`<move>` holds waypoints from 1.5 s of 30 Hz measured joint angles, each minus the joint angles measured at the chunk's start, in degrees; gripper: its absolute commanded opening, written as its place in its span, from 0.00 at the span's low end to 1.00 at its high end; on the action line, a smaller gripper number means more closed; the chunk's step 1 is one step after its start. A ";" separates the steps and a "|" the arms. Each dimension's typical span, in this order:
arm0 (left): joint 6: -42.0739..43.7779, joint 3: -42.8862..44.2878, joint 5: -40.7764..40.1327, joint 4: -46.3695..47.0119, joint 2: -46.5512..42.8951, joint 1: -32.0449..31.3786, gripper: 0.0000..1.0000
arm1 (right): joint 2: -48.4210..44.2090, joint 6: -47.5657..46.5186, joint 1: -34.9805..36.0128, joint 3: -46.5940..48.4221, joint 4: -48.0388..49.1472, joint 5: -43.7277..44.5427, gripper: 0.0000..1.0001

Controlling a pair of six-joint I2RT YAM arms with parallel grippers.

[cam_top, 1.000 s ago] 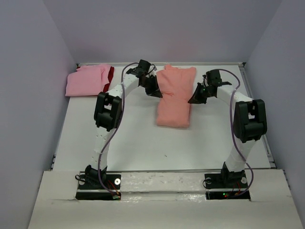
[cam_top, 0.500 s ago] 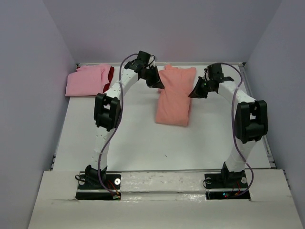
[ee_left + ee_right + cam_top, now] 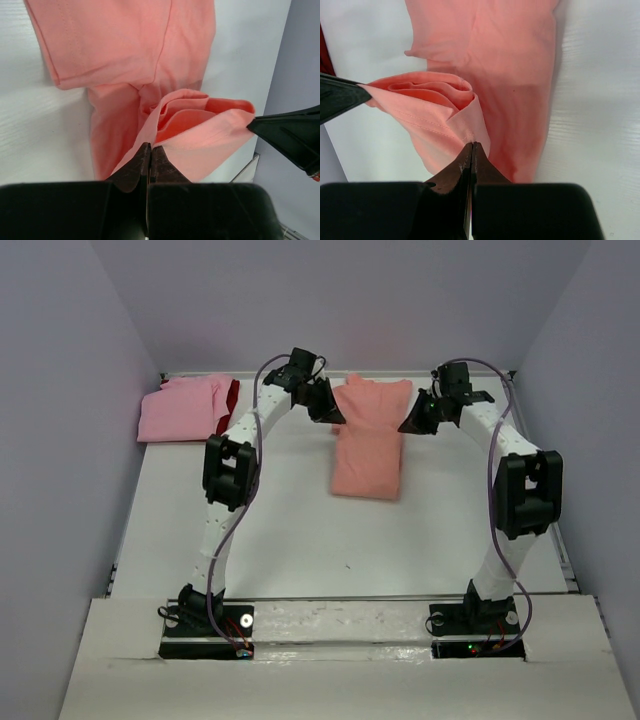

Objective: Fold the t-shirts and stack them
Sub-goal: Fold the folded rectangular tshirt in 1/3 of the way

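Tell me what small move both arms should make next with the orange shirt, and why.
Probably lower the raised edge to the counter, slightly towards the bases, and let go. The left end effector and right end effector are each shut on that edge of the orange shirt, and the edge is still up in the air, so the fold looks unfinished.

I have the middle t-shirt (image 3: 368, 445) lying lengthwise on the counter (image 3: 300, 530), towards the back. Its far end sits between my arms, with the left jaws at its left edge and the right jaws at its right. Well apart, in the far left corner, the corner t-shirt (image 3: 180, 410) lies on the third t-shirt (image 3: 233, 395), which peeks out on its right.
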 measured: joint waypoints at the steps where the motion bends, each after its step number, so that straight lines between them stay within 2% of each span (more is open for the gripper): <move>1: -0.02 0.00 0.00 0.09 0.59 0.00 0.00 | 0.31 -0.09 0.00 0.68 -0.04 0.20 0.00; 16: -0.13 0.00 0.04 2.69 4.92 0.24 0.00 | 6.54 -1.11 0.00 3.39 -0.07 4.20 0.00; 25: -0.94 -0.02 0.52 5.38 7.58 0.24 0.00 | 7.06 -1.55 0.00 3.34 0.70 7.15 0.00; 45: -1.05 -0.61 2.03 8.72 9.16 0.22 0.00 | 7.17 -0.31 0.20 -2.34 5.57 14.73 0.00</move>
